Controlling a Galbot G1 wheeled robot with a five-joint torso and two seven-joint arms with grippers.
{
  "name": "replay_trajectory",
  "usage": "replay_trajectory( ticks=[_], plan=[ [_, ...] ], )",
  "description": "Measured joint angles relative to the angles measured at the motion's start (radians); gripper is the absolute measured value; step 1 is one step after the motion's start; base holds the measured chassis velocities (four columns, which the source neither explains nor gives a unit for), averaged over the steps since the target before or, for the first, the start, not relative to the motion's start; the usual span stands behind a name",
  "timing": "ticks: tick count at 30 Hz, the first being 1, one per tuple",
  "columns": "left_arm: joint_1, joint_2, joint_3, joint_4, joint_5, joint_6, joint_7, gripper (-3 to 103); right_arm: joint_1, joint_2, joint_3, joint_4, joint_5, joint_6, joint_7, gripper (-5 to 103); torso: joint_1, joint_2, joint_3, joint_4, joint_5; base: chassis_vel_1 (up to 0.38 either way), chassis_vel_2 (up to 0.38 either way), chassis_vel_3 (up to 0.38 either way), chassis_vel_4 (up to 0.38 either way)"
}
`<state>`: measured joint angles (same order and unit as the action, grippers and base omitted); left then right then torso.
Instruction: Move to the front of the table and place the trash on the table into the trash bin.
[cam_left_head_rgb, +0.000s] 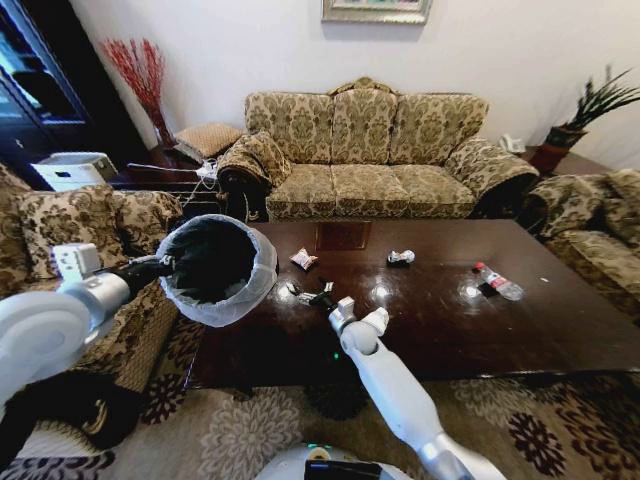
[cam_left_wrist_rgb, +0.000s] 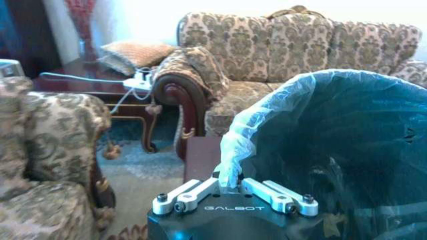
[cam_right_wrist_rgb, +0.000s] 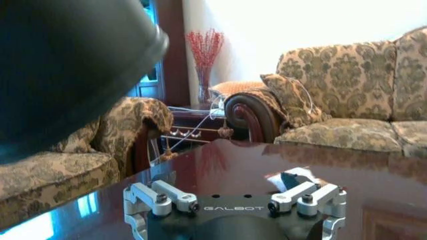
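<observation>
Left end effector (cam_left_wrist_rgb: 232, 192): clamped tight on the rim of the trash bin (cam_left_head_rgb: 215, 262), fingers (cam_left_wrist_rgb: 267, 191) pinching the white liner where it folds over the edge, and holding the bin up off the floor at the counter's left end.
Trash bin: black, tipped so its mouth faces the head camera; in the left wrist view the liner (cam_left_wrist_rgb: 267, 120) rises straight up from the grip.
Right end effector (cam_left_head_rgb: 322, 298): down low over the counter (cam_left_head_rgb: 450, 320), near its left front part, fingers (cam_right_wrist_rgb: 293, 192) spread apart with nothing gripped; the red and white wrapper (cam_right_wrist_rgb: 293, 176) lies beyond the fingertips in the right wrist view.
Reflection by the right end effector: a light's reflection shows on the glossy wood just beside it, on the bin's side.
Wrapper (cam_left_head_rgb: 303, 260): small, red and white, lying farther back on the counter, between the bin and the square inlay (cam_left_head_rgb: 342, 236).
Tissue (cam_left_head_rgb: 401, 257): white crumpled wad, mid-counter, well apart from the wrapper.
Bottle (cam_left_head_rgb: 497, 282): clear with red cap and label, lying on its side toward the counter's right end.
Sofa (cam_left_head_rgb: 365, 150): three patterned seats, behind the counter.
Armchair (cam_left_head_rgb: 80, 225): same pattern, left of the bin.
</observation>
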<state>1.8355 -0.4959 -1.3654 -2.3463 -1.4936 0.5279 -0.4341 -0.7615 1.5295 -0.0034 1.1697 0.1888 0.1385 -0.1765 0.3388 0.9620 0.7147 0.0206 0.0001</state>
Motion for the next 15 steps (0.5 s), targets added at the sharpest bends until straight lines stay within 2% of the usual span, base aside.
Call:
replay_trajectory(
  ticks=[5,10,15],
  plan=[
    [0.055,-0.021,-0.051,-0.017,0.006,-0.013,0.006,0,0.043,0.080,0.014,-0.134,-0.015,0.022,0.032,100,0.002,0.000,0.001,0.0002,0.0000,0.003,-0.010,-0.008,0.029],
    [0.070,-0.028,-0.054,-0.033,0.007,-0.025,0.007,0,0.045,0.085,0.027,-0.167,-0.013,-0.017,0.117,100,0.002,-0.001,0.001,-0.0007,-0.0002,0.000,0.000,0.000,0.000],
    [0.059,-0.036,-0.027,-0.034,0.013,-0.029,0.008,0,0.064,0.083,0.036,-0.219,-0.016,-0.018,0.120,100,0.001,-0.001,0.001,-0.0003,-0.0001,0.000,0.000,0.000,0.000]
  ],
)
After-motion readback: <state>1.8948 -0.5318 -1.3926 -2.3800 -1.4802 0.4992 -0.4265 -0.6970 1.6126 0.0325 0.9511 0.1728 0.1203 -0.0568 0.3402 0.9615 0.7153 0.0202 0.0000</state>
